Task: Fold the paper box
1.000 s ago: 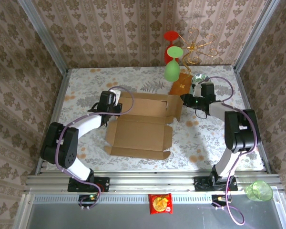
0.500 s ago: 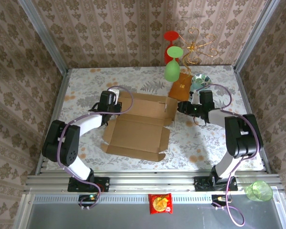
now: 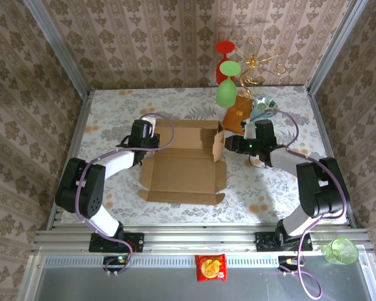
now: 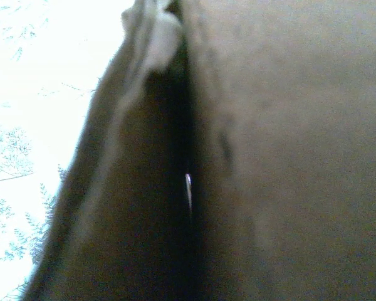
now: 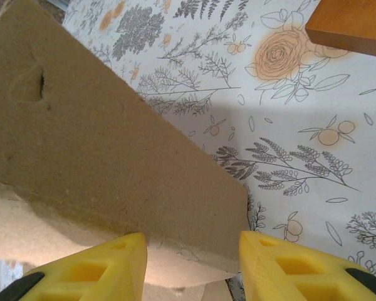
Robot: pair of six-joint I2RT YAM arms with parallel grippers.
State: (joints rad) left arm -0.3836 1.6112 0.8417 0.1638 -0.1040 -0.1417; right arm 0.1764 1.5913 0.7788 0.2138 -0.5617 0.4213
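Damask-papered walls on three sides, flower-printed white tablecloth [image 3: 113, 113] underneath. Mid-table, between both arms: large tan-brown corrugated cardboard paper box [image 3: 182, 179], opened out as a creased sheet. Front panels flat on the cloth, right side flap [image 3: 218, 143] stood nearly upright, tilt of the rear panel hard to judge.

Left gripper [image 3: 151, 139] at the rear left corner, closed down tight, to all appearance pinching thin cardboard there. From the left wrist, blurred brown board [image 4: 288, 150] right against the lens, with a dark crease between two layers and no clear sight of the fingers. Likely reason for that hold: anchoring the sheet against sliding under a push from the other side.

Right gripper [image 3: 230, 144] just outside the raised right side flap, yellow fingertips [image 5: 106, 263] parted to a middling gap and clamping nothing. Flap's broad face [image 5: 100, 150] square ahead, its lower edge crossing between the two pads. Reads as a push rather than a pinch: pressing the wall inward and up along its crease, with the spread fingers giving a wider bearing on the board.

Behind that arm, close beside the flap: small orange-brown glossy rectangular packet [image 3: 237, 113], out of the way. Farther back, green plastic goblet [image 3: 225, 91] near the wall.

Early in the fold by the look of it: one side wall up, lid not yet closed.
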